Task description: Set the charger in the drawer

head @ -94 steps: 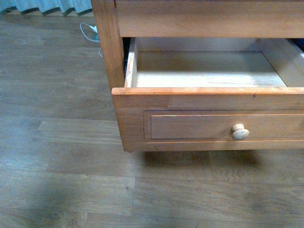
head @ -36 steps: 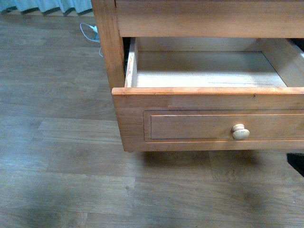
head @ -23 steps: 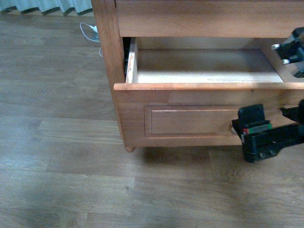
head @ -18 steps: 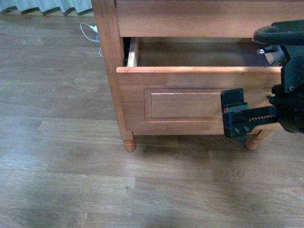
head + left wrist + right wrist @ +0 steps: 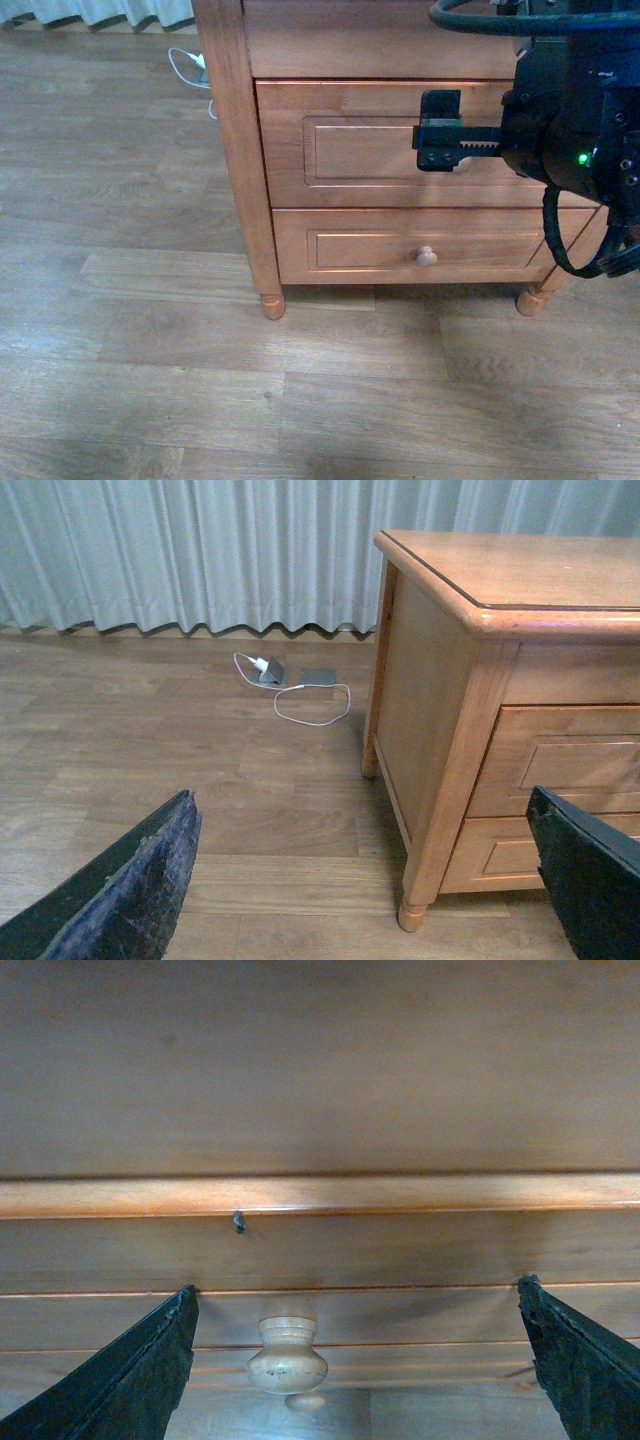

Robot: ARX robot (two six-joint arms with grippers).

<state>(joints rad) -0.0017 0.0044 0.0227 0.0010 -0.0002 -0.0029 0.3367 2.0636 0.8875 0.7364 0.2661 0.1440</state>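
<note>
Drawer point(image 5: 380, 145) shut flush in the cabinet point(image 5: 520, 570), its inside hidden. The right gripper point(image 5: 357, 1285) hangs square to its front, fingers spread wide and holding nothing, and the knob point(image 5: 287, 1358) sits straight ahead between them, nearer one finger than the other. From here any pull runs back toward the robot, and the right arm is the close one. The only charger point(image 5: 262, 668) in sight lies on the floor point(image 5: 150, 770) with its cable, near the curtain point(image 5: 150, 550), past the cabinet's left side. It is well apart from the left gripper point(image 5: 360, 798), which is also open and empty.
</note>
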